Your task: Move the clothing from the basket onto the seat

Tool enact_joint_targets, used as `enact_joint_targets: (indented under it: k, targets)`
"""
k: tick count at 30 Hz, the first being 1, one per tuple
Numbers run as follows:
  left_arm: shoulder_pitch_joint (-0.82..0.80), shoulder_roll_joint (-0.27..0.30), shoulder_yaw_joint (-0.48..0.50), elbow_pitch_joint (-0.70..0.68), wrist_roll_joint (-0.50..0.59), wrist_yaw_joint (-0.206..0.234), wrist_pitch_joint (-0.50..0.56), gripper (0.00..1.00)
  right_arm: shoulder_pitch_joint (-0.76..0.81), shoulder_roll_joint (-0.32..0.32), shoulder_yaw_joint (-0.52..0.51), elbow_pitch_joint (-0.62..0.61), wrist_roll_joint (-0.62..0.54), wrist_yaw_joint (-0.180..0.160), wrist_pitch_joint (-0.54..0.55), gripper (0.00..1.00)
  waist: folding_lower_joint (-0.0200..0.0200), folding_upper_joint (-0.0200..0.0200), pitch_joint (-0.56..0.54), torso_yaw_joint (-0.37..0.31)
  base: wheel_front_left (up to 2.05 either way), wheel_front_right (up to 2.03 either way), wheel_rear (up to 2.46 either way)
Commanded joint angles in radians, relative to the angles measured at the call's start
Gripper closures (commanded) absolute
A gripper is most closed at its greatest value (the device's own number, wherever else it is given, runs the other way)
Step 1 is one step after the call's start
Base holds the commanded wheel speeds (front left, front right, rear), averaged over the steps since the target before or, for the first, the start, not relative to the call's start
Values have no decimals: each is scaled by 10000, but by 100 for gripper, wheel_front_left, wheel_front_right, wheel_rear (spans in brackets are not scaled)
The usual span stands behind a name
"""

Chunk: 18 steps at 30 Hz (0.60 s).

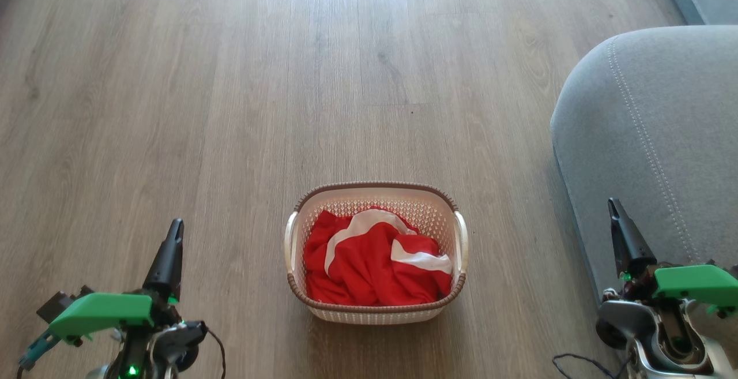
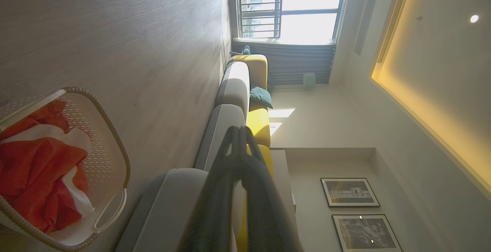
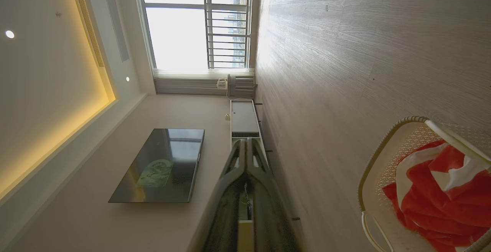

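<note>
I am holding both arms low and idle: my left gripper (image 1: 173, 235) is sitting at the lower left of the head view and my right gripper (image 1: 616, 211) at the lower right, and the fingers of each are pressed together with nothing between them. The clothing (image 1: 369, 263) is lying crumpled in the basket (image 1: 375, 185), which is standing on the wooden floor (image 1: 230, 108) at the lower centre of the frame, between my grippers and apart from both. The seat (image 1: 651, 137) is showing at the right edge, close to my right gripper, with a strip of floor between it and the basket. I am judging that the task is only beginning and the first reach is the step in hand. The next move is asking me to part the fingers of one gripper, lower it over the red heap and pinch a thick fold, not the basket wall
</note>
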Motion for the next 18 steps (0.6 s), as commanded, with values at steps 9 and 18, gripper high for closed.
enact_joint_targets:
  k: [9,18]
  targets:
    - [-314,143,334,-352,-66,-92,74,100,-180,-4,176,-395,62,0,41,100,0,0,0,0,0,0,0]
    - [-314,143,334,-352,-66,-92,74,100,-180,-4,177,-395,62,0,41,100,0,0,0,0,0,0,0]
